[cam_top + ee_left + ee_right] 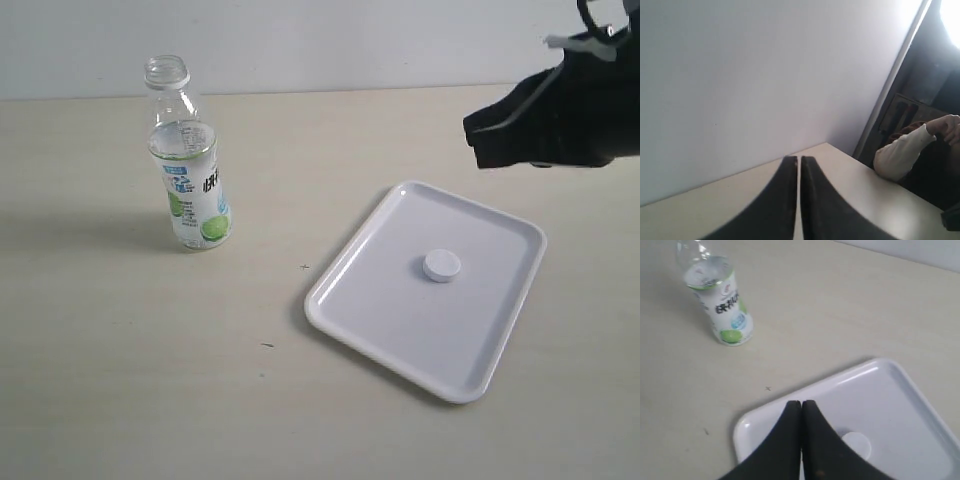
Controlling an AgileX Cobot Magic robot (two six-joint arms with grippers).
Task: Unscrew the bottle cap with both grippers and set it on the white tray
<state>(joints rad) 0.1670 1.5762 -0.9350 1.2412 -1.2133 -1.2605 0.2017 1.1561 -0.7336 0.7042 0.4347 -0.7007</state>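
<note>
Bottle cap (441,265) on white tray (370,300); bottle (190,190) uncapped, upper left. Left gripper (798,159), right gripper (801,403) pinched closed, empty; right one cropped, exterior view's upper right.

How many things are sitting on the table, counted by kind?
bottle: 1
cap: 1
tray: 1
Total: 3
</note>
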